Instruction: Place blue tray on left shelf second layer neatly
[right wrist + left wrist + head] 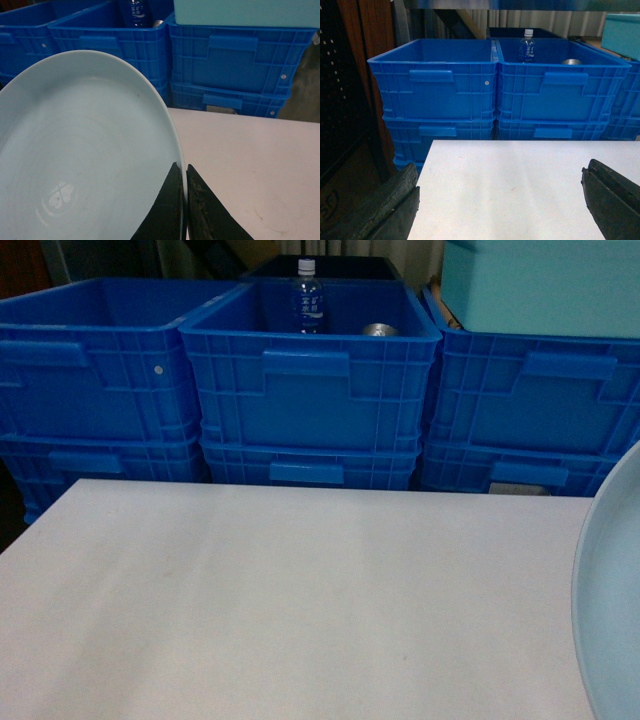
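Six dark-blue crates [310, 380] stand stacked behind our white worktop [290, 600] in the head view, where the blue tray [612, 590] shows only at the right edge. From our left wrist, the left gripper [500, 202] has its jaws released, wide apart above the worktop. From our right wrist, the right gripper [185, 200] has its jaws clenched on the tray's rim, holding it tilted over the worktop.

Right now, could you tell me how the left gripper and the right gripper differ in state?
The left gripper is open, its fingers spread wide over the white table and holding nothing. The right gripper is shut on the rim of the blue tray, which it holds. Both have dark fingers and face the stacked blue crates.
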Motion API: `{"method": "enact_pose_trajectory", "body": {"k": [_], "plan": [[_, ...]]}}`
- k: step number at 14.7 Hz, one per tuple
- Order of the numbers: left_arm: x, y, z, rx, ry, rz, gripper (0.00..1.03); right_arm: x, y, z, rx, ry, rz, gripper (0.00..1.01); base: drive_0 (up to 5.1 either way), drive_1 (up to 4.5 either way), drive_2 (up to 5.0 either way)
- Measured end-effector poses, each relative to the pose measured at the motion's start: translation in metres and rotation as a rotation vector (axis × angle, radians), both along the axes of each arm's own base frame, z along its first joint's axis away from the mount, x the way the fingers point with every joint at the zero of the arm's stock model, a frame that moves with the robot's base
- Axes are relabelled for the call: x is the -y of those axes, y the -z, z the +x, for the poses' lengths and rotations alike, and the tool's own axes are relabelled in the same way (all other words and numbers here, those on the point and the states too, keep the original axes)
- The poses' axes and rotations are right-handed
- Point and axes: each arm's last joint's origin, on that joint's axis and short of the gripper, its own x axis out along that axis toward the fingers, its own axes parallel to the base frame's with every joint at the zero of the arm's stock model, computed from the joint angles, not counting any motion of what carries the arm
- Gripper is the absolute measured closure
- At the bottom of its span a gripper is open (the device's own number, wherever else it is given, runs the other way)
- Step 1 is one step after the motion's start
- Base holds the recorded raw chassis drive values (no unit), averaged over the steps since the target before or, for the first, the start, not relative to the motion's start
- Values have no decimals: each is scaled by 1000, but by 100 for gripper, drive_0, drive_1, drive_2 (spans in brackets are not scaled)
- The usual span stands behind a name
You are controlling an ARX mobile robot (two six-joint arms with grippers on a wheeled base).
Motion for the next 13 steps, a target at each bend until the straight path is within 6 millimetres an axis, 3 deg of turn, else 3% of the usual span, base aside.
{"method": "enact_pose_trajectory", "body": {"k": [1,4,10,13], "plan": [[0,0,0,0,0,0,5,-24,-3,-14,37,-84,-23,99,0,0,0],[0,0,0,0,0,0,5,-42,-3,-14,38,-148,-27,99,0,0,0],[0,0,0,0,0,0,5,-36,13,-14,-2,-86,-30,99,0,0,0],[0,0,0,0,0,0,5,-37,12,-14,23,-71,-35,99,0,0,0]]}}
